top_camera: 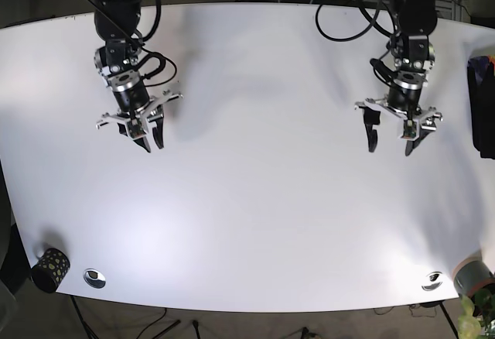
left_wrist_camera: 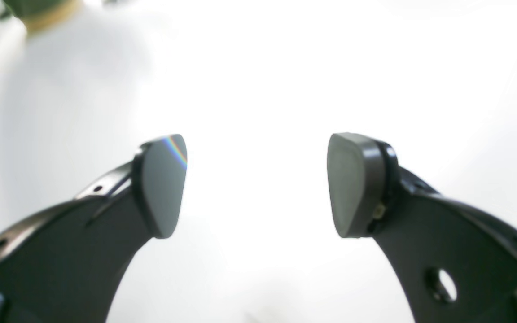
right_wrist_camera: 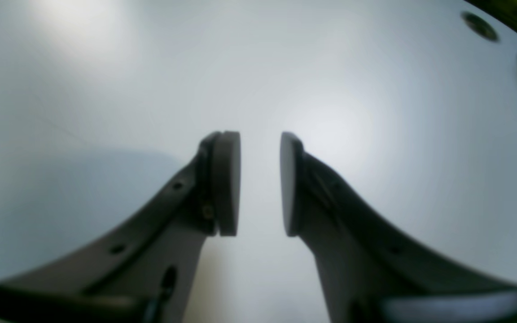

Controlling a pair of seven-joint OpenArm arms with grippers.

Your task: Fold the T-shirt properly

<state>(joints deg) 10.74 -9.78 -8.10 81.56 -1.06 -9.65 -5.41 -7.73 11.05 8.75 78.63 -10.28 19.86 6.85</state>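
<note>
Up close, the left wrist view shows the left gripper (left_wrist_camera: 257, 185) spread wide over the bare white tabletop (left_wrist_camera: 258, 67); the right wrist view shows the right gripper (right_wrist_camera: 260, 184) narrowly parted, holding nothing. Overhead, both hang above the table, a dark spotted cup (top_camera: 50, 269) sits at its near corner, and no T-shirt appears in any view.

Both pincers hang over the table (top_camera: 255, 200), well apart.
</note>
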